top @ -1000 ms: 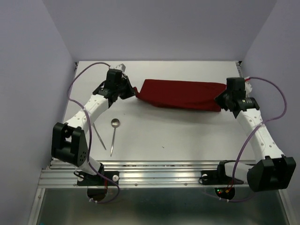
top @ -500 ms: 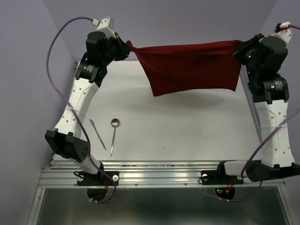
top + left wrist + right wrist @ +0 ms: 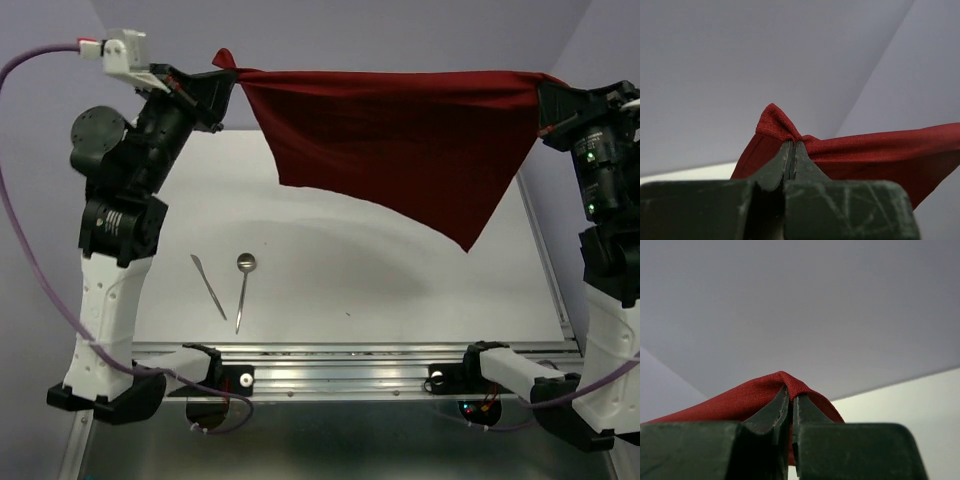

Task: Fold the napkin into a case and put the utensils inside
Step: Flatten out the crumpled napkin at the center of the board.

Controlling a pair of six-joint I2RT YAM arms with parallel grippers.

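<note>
Both arms are now standing far higher than a second ago, when the cloth was spread out low over the table; they are holding the napkin [image 3: 400,140] up in the air, stretched between them like a banner. The left gripper [image 3: 225,80] is pinching one top corner, its jaws pressed together on a small tuft of red fabric. The right gripper [image 3: 546,96] is pinching the opposite top corner in the same way, with only a thin fold caught between its tips. The top edge is running nearly taut from one to the other, while the lower edge is sagging unevenly, drooping to a point on the right side above the table [image 3: 420,300].

The spoon [image 3: 243,287] and the thin straight utensil [image 3: 209,287] are lying side by side near the left front, well apart from the hanging cloth.

Each grip is looking shallow, so pulling the arms any further apart is likely to tug a corner free and drop the cloth. Lowering it while it is hanging lopsided is likely to lay it down creased or skewed, or draped over the cutlery.
</note>
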